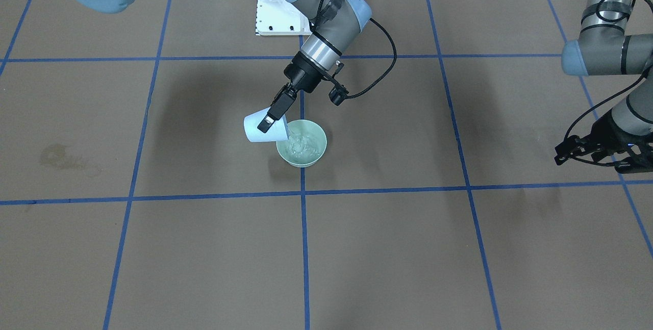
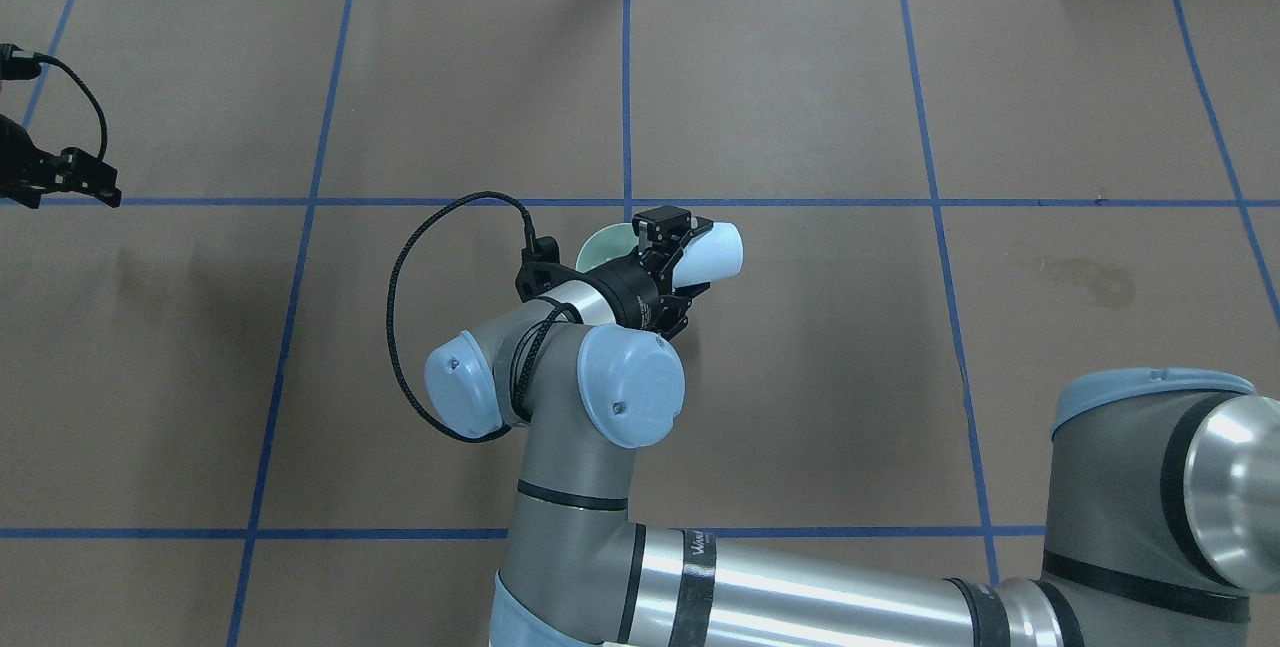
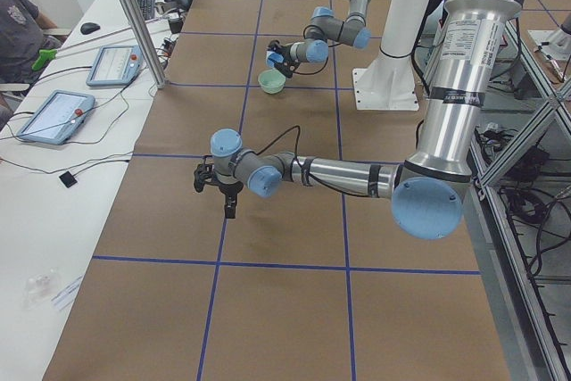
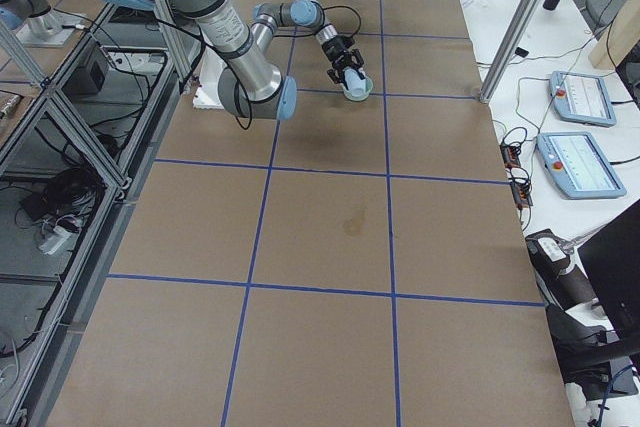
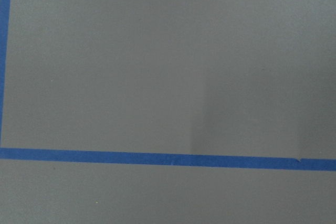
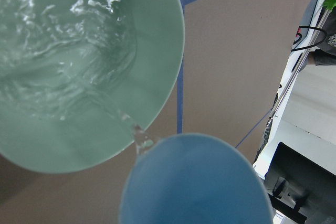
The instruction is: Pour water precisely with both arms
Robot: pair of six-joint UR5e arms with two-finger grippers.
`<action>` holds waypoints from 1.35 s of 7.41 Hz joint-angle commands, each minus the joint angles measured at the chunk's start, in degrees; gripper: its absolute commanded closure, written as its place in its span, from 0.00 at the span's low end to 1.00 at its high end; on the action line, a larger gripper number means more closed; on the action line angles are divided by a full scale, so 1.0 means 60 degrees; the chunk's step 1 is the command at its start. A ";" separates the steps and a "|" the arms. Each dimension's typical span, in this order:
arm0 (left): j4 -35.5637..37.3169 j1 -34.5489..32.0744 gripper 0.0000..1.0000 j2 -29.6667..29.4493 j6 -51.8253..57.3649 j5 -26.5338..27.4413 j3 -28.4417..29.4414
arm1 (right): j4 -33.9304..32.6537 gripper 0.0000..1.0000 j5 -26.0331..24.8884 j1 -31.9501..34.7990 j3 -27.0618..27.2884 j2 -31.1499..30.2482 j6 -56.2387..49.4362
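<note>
the right gripper (image 1: 266,125) is clamped on the side of a light blue cup (image 1: 253,130), which is tipped steeply with its mouth at the rim of a pale green bowl (image 1: 320,138). the water (image 6: 68,61) runs in a thin stream off the cup's lip, just beside the gripper, and ripples in the bowl. well apart, the left gripper (image 1: 586,152) hangs over the table (image 1: 408,248) holding nothing; partly cut off, it does not show how wide its jaws stand.
</note>
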 commanded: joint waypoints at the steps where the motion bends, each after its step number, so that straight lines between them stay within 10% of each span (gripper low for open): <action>1: -0.0245 0.0000 0.00 0.0159 0.0000 0.0000 0.0016 | -0.0170 0.97 -0.0185 -0.0021 -0.0247 0.0186 0.0010; 7: -0.0247 0.0000 0.00 0.0174 0.0000 0.0000 -0.0013 | -0.0376 0.96 -0.0552 -0.0138 -0.0337 0.0128 0.1288; 10: -0.0247 0.0000 0.00 0.0174 0.0000 0.0000 -0.0130 | -0.0070 0.95 0.0131 0.0022 0.1513 -0.0570 0.3019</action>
